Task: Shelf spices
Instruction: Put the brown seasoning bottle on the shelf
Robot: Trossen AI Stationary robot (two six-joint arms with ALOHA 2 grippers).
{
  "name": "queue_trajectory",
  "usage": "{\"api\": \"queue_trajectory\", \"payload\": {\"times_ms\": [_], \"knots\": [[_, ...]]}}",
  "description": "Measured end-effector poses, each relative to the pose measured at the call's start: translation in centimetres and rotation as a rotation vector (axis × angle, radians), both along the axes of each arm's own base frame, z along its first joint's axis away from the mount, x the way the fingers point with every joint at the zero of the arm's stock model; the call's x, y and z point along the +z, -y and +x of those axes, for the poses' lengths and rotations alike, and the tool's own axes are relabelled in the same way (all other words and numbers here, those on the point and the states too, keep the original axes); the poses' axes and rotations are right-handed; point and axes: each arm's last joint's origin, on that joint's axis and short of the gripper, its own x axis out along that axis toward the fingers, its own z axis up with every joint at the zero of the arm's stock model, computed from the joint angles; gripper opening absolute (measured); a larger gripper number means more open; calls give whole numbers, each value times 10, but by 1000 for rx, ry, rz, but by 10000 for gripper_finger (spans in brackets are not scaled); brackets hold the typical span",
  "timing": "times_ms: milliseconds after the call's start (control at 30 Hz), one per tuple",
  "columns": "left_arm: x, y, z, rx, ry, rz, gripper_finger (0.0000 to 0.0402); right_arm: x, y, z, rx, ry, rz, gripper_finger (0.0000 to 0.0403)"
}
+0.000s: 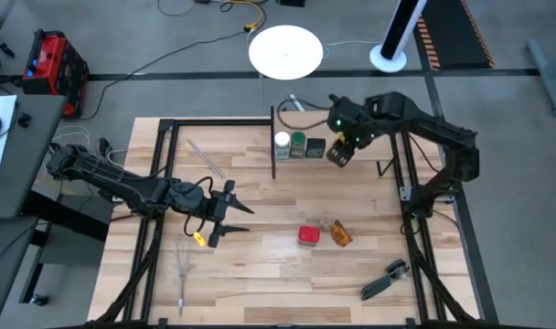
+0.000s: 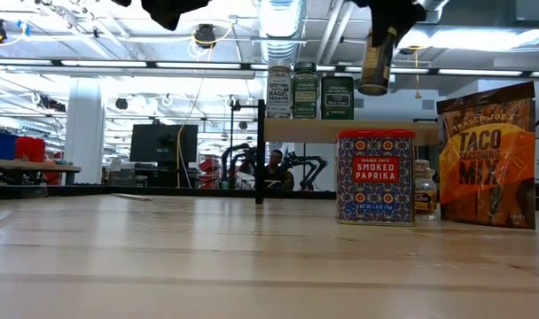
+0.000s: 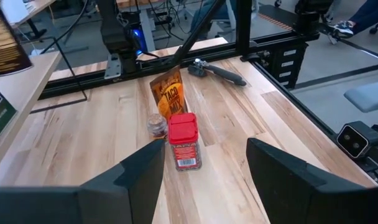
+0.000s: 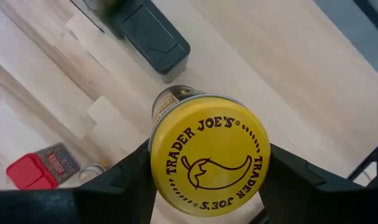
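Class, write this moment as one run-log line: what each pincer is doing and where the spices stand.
right pincer: holds yellow-capped jar above shelf | left pincer: open, empty, facing paprika tin | shelf: three jars | table: paprika tin, taco mix, small jar

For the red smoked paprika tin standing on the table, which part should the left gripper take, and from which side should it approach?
Probably the two flat side walls of the smoked paprika tin, below its red lid. It stands upright and square-sided, so flat fingers would sit well there. The open left gripper already faces it level across the table, so a straight approach seems best. A small jar and the taco seasoning packet stand close behind.
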Motion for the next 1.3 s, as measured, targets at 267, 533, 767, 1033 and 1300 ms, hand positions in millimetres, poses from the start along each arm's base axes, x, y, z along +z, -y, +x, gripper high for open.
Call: {"api": "queue_trajectory", "payload": {"times_ms": [267,533,767,1033,1300], "knots": [[0,0,0,-1,1,7,219,-2,16,-3,-34,-5,22,228],[0,0,0,1,-1,0,219,-8,26,1,-65,-23,36,228],[0,1,0,-3,2,-3,219,-16,30,7,-83,-50,53,228],[1,3,0,-11,10,-2,219,-23,35,12,-109,-70,53,228],[1,5,-1,-24,15,5,219,-45,37,10,-144,-154,68,228]]}}
